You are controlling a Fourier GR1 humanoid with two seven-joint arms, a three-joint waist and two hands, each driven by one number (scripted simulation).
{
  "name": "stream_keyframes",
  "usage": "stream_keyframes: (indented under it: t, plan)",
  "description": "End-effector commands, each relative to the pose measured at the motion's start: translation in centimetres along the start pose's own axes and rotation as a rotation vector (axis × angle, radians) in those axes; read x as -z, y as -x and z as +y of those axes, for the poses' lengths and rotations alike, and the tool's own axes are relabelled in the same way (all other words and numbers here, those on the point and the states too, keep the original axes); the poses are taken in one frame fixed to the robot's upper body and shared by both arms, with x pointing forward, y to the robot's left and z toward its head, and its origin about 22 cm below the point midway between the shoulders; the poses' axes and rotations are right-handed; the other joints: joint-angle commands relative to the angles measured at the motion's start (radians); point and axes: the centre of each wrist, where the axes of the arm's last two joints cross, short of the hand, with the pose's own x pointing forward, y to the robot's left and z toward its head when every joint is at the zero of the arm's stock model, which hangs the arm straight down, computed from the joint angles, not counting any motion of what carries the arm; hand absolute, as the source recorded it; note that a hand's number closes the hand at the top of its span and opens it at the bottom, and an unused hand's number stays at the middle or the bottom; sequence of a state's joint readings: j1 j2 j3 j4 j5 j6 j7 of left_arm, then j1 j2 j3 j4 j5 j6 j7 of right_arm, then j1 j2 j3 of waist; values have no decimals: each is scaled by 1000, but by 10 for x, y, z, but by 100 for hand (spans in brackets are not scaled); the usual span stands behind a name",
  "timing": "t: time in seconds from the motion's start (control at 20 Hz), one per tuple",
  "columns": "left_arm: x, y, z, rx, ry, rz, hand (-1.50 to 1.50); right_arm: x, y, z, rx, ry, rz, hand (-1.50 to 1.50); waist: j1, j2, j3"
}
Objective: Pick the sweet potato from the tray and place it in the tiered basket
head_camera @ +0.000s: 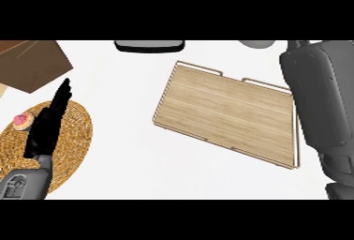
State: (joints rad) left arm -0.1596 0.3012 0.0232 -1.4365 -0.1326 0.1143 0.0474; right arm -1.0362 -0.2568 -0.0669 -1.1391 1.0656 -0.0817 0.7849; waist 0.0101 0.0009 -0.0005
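The wooden tray (228, 112) lies in the middle of the white counter and nothing shows on its boards. No sweet potato is visible anywhere. At the left edge sits the round woven mat (72, 136). My left hand (48, 126) stands over the mat with its fingers straight and pointing away from me, holding nothing. My right forearm (321, 103) runs up the right side past the tray's right end. It leaves the picture at the top, so the right hand itself does not show.
A small pink item (22, 121) rests on the woven mat beside my left hand. A brown box (31, 63) fills the far left corner. A dark flat object (149, 45) and a grey rounded object (257, 43) sit at the far edge.
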Motion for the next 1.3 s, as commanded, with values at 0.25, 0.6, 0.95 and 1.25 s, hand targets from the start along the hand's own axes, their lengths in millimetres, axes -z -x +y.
stream_keyframes:
  t: [0.25,0.6,0.95,1.25]
  plan:
    - [-10,-1,-13,4,9,4,0,55,37,-32,70,-23,-7,150,2,2,1]
    - [2,-12,8,-13,8,3,0,79,77,-14,-195,30,-23,150,15,8,0]
    - [-11,-5,-14,-11,27,-19,0,108,134,-43,-444,123,52,150,20,8,1]
    - [4,-5,-21,-16,22,4,0,123,163,-60,-437,78,35,150,18,13,1]
